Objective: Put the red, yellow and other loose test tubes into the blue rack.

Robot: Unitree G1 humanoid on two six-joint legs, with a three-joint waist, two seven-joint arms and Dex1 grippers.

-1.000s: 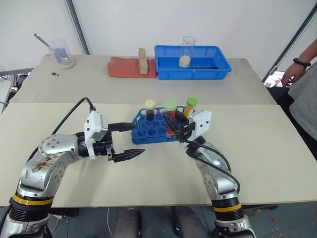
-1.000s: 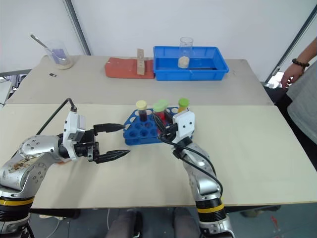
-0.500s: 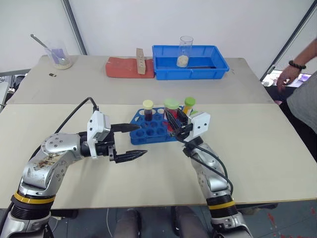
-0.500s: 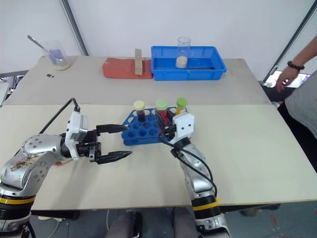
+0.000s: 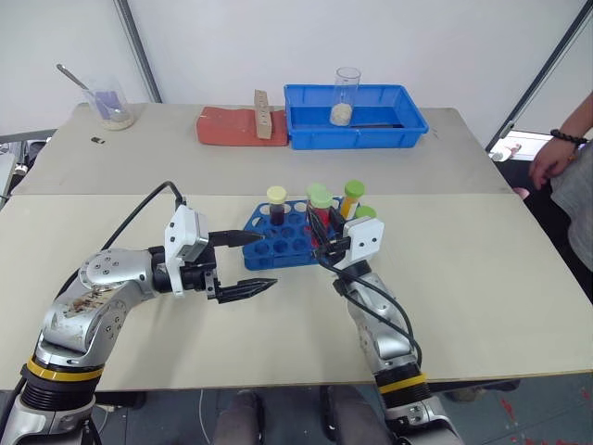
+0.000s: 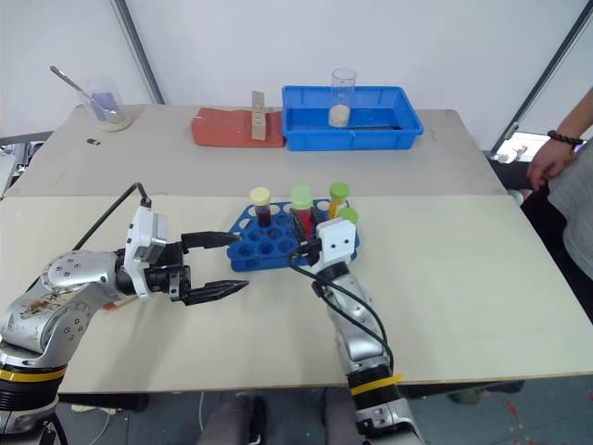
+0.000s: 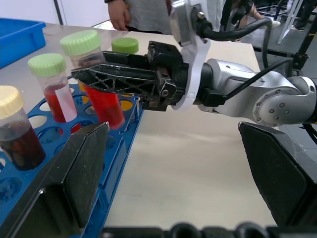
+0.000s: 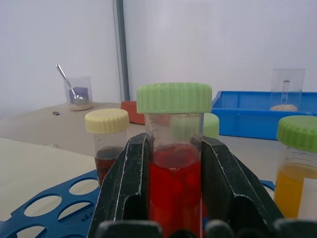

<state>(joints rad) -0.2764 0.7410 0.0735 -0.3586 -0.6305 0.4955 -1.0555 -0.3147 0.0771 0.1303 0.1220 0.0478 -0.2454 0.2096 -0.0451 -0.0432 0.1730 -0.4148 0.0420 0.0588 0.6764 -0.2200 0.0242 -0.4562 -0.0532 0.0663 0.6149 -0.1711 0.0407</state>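
The blue rack [image 5: 278,243] stands mid-table. It holds a yellow-capped dark tube [image 5: 277,206], a green-capped red tube [image 7: 53,85] and a green-capped yellow tube [image 5: 352,197]. My right gripper [image 8: 173,145] is shut on a green-capped tube of red liquid [image 8: 174,178], held upright over the rack's near right part. Whether its foot sits in a hole is hidden. My left gripper [image 5: 252,262] hangs open just left of the rack, its fingers [image 5: 243,288] pointing at the rack with nothing between them.
At the back stand a blue tray [image 5: 408,123] with a glass beaker [image 5: 346,93], a red block [image 5: 227,126] with a wooden piece [image 5: 266,113], and a beaker with a spoon [image 5: 111,100]. A person's hand [image 5: 554,159] shows at the right edge.
My right gripper has tilted a little with the red tube, staying at the rack. The left gripper has kept still. The person's hand has shifted at the right edge.
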